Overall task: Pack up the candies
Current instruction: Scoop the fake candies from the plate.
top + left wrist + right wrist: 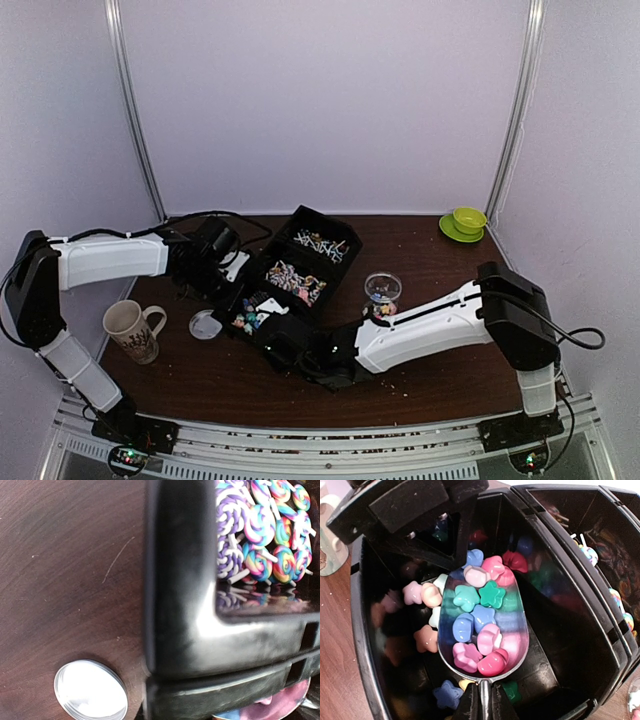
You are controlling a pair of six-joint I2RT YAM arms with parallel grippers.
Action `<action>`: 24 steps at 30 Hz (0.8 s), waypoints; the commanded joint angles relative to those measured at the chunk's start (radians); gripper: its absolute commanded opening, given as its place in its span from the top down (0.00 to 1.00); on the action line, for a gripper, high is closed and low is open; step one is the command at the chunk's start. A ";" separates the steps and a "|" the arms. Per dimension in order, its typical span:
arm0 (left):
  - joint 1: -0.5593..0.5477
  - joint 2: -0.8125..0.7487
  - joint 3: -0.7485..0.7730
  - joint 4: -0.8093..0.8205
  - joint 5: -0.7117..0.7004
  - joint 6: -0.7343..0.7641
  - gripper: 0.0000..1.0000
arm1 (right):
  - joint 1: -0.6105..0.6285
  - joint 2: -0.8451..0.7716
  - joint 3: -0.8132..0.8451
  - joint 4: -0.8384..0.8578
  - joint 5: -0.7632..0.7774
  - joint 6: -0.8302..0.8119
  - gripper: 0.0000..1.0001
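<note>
Packing under way: right gripper pinches a scoop heaped with candies inside the tray at centre frame, the jar to its right already partly filled, left gripper closed beside the tray.

On the table, a three-compartment tray lies diagonally at the middle, its near end to the left. A scoop sits in the nearest compartment, with candies piled in it and more loose around it. Lollipops fill the middle compartment. A lid lies just left of the tray's near end, with a mug further left. A jar stands right of the tray, and a cup on a saucer sits at the far right corner.
</note>
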 commanded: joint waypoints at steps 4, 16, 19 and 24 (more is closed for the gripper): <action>-0.018 -0.067 0.060 0.114 0.138 -0.008 1.00 | -0.030 -0.037 -0.208 0.191 0.074 -0.063 1.00; 0.000 -0.049 0.066 0.094 0.117 -0.019 1.00 | -0.010 -0.045 -0.327 0.421 0.127 -0.132 1.00; 0.009 -0.041 0.068 0.089 0.120 -0.026 1.00 | -0.007 -0.055 -0.338 0.435 0.135 -0.136 1.00; 0.014 -0.037 0.069 0.083 0.115 -0.027 1.00 | -0.002 -0.076 -0.382 0.500 0.134 -0.142 1.00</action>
